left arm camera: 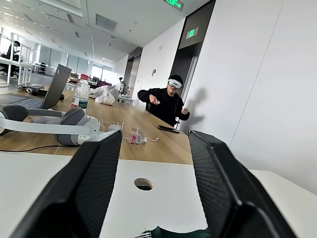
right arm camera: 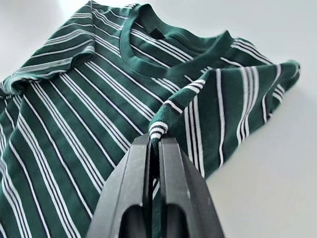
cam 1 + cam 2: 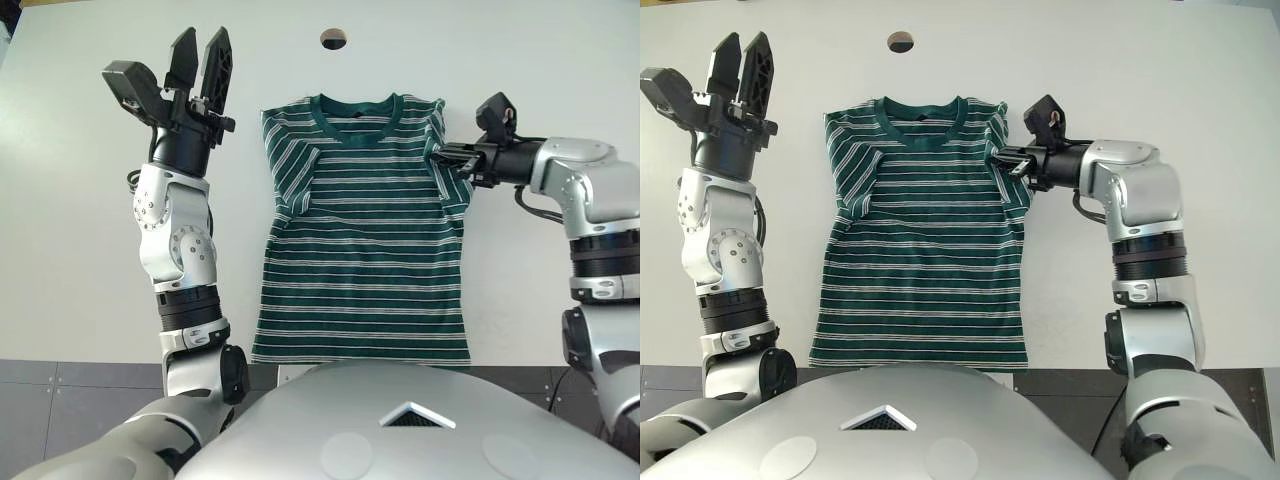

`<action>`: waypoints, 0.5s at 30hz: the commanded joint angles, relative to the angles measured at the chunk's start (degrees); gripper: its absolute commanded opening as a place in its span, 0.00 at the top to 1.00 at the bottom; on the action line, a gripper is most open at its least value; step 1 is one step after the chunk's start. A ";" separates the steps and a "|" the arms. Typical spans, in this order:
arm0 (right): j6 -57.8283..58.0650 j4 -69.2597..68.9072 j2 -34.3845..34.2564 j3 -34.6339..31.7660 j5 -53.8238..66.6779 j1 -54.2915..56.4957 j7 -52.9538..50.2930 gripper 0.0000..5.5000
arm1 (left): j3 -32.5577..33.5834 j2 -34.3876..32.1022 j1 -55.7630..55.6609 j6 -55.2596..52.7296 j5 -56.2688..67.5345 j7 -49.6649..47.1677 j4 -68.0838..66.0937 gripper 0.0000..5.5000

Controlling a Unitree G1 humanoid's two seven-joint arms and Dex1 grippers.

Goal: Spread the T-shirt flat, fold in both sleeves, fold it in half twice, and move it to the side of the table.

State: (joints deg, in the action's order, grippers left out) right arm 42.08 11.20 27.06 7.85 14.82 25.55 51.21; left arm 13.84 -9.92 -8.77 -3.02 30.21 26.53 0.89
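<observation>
Dark green with thin white stripes, the T-shirt (image 3: 365, 260) lay front-up on the white table (image 3: 80, 220). It sat about midway between the two arms, collar away from the robot and hem at the near edge. Its neckband (image 3: 355, 108) was plain green. The left sleeve (image 3: 292, 165) lay folded in over the chest, leaving a slanted crease. The right sleeve (image 2: 233, 104) was doubled inward, and the right gripper (image 2: 157, 141) pinched its striped cuff, fingers pressed together on the cloth. Below the sleeves the body lay flat, with slight ripples at the waist.

The left gripper (image 3: 200, 55) was raised above the table to the shirt's left, well apart from it. Its fingers pointed upward with a clear gap between them and held nothing.

The tabletop was matte, with a round cable hole (image 3: 333, 39) beyond the collar. Past it stood a wooden table (image 1: 153, 146) bearing headphones (image 1: 54, 129), an open laptop (image 1: 55, 84) and a plastic bottle (image 1: 80, 94). The room was an open office with a pale wall (image 1: 267, 74).
</observation>
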 commanded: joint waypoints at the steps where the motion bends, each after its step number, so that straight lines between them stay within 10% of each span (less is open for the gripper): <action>1: 0.64 -0.99 -2.36 0.39 0.22 -0.19 -2.42 0.97 | 0.36 0.55 -0.43 0.50 0.53 0.24 -1.14 0.54; 10: 0.10 1.03 -3.98 1.22 -0.46 -0.96 -4.30 0.97 | 1.40 0.72 -0.68 0.30 2.02 0.86 -3.20 0.54; 15: 1.25 -0.14 -4.13 0.96 0.78 -1.47 -4.22 0.80 | 1.26 0.96 -0.50 0.00 2.10 0.60 -2.78 0.54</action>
State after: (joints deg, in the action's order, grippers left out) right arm 42.24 11.84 23.06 9.09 14.96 24.08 47.13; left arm 15.20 -9.11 -8.85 -2.60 31.97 27.21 -2.12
